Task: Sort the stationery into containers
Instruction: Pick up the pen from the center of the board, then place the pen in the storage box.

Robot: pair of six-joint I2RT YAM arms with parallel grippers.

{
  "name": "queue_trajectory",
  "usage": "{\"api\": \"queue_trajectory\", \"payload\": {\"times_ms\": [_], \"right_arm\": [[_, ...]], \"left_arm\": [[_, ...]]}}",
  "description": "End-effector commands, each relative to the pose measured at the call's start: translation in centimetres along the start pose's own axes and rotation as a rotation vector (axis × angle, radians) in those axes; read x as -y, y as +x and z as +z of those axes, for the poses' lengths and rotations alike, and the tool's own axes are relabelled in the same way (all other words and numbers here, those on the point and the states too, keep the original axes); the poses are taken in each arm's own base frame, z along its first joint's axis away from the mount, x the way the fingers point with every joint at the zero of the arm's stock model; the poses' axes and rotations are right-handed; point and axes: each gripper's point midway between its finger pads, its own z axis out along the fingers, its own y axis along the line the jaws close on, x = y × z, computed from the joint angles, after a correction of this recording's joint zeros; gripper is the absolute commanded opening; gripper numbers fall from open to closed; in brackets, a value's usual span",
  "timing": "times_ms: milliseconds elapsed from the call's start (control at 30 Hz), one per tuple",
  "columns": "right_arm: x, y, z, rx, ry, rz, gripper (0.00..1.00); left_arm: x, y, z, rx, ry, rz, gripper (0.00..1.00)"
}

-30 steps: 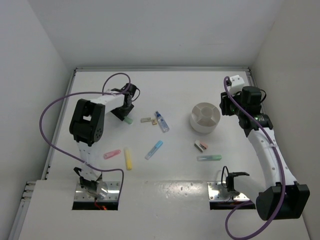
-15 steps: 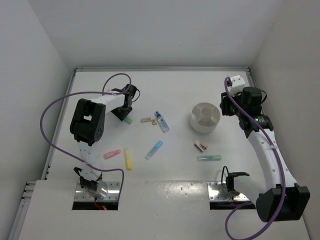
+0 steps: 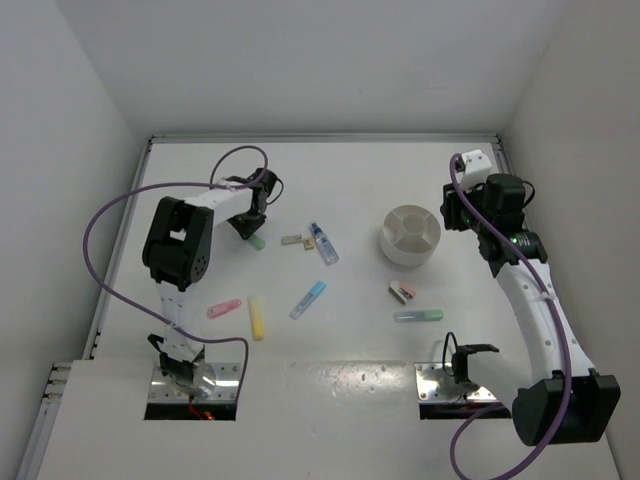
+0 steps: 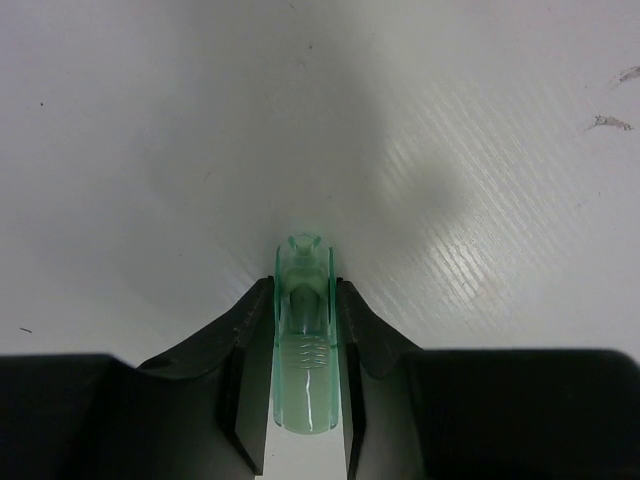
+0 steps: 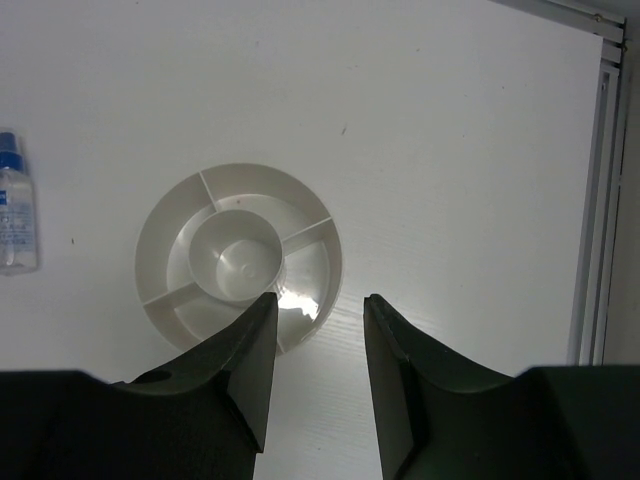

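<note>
My left gripper [image 4: 303, 300] is shut on a pastel green stick [image 4: 303, 345], which lies lengthwise between the fingers with its clear cap pointing out over the table. In the top view the same gripper [image 3: 252, 231] holds this green stick [image 3: 257, 241] left of the table's middle. My right gripper [image 5: 318, 310] is open and empty, hovering over the near right rim of the round white divided dish [image 5: 160, 215]. From above, the right gripper [image 3: 455, 216] is just right of the dish [image 3: 411, 250]. The dish's compartments look empty.
On the table lie a clear blue-capped bottle [image 3: 323, 243], tan blocks [image 3: 292, 240], a blue stick [image 3: 308, 299], a yellow stick [image 3: 256, 316], a pink stick [image 3: 224, 308], brown-pink blocks [image 3: 401, 292] and another green stick [image 3: 418, 315]. White walls close off the back and sides.
My right gripper has hardly moved. My left wrist has shifted a little at the green stick, which stays where it was.
</note>
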Motion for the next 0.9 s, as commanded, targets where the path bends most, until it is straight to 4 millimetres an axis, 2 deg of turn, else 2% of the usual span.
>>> {"api": "queue_trajectory", "payload": {"times_ms": [0, 100, 133, 167, 300, 333, 400, 433, 533, 567, 600, 633, 667, 700, 767, 800, 867], "right_arm": [[0.1, -1.4, -0.4, 0.055, 0.016, 0.001, 0.41], [0.1, -1.0, -0.3, 0.046, 0.014, 0.003, 0.41], [0.1, -1.0, -0.3, 0.046, 0.014, 0.003, 0.41], [0.1, -1.0, -0.3, 0.046, 0.014, 0.003, 0.41], [0.1, -0.6, 0.2, 0.028, 0.011, 0.005, 0.41], [0.3, -0.8, 0.2, 0.035, 0.021, 0.004, 0.41], [0.2, -0.5, 0.5, 0.025, 0.019, 0.005, 0.41], [0.4, -0.5, 0.5, 0.023, 0.028, 0.005, 0.41], [0.4, -0.3, 0.7, 0.014, 0.027, 0.006, 0.41], [0.4, -0.3, 0.7, 0.014, 0.027, 0.006, 0.41], [0.4, -0.3, 0.7, 0.014, 0.027, 0.006, 0.41], [0.4, 0.0, 0.9, 0.003, 0.025, 0.008, 0.41], [0.4, 0.0, 0.9, 0.003, 0.025, 0.008, 0.41], [0.5, 0.0, 0.9, 0.002, 0.034, 0.008, 0.41], [0.5, 0.4, 1.0, -0.007, 0.032, 0.009, 0.41], [0.4, 0.7, 1.2, -0.016, 0.030, 0.010, 0.41], [0.5, 0.4, 1.3, -0.007, 0.032, 0.009, 0.41]], "left_arm": [[-0.4, 1.6, -0.1, -0.052, -0.018, 0.084, 0.00], [0.5, 1.1, -1.7, -0.029, 0.026, 0.104, 0.00], [0.8, 0.5, -2.9, -0.007, 0.055, 0.113, 0.00], [1.9, -0.3, -4.1, 0.022, 0.097, 0.135, 0.00], [6.0, -1.4, -10.1, 0.163, 0.268, 0.279, 0.00], [7.1, -0.3, -11.9, 0.187, 0.319, 0.329, 0.00], [9.2, -0.3, -14.9, 0.261, 0.431, 0.412, 0.00], [10.3, 0.8, -16.8, 0.282, 0.494, 0.446, 0.00], [12.9, 1.6, -20.5, 0.328, 0.678, 0.486, 0.00], [13.6, 2.5, -21.1, 0.318, 0.729, 0.502, 0.00], [15.2, 2.1, -23.0, 0.353, 0.836, 0.497, 0.00], [15.8, 4.6, -23.2, 0.286, 0.940, 0.559, 0.00], [16.4, 5.5, -23.8, 0.269, 1.016, 0.580, 0.00], [17.7, 5.3, -25.3, 0.284, 1.120, 0.560, 0.00], [18.3, 6.9, -26.4, 0.224, 1.220, 0.578, 0.00], [18.9, 7.4, -26.4, 0.214, 1.242, 0.584, 0.00], [20.1, 7.9, -28.0, 0.177, 1.325, 0.564, 0.00]]}}
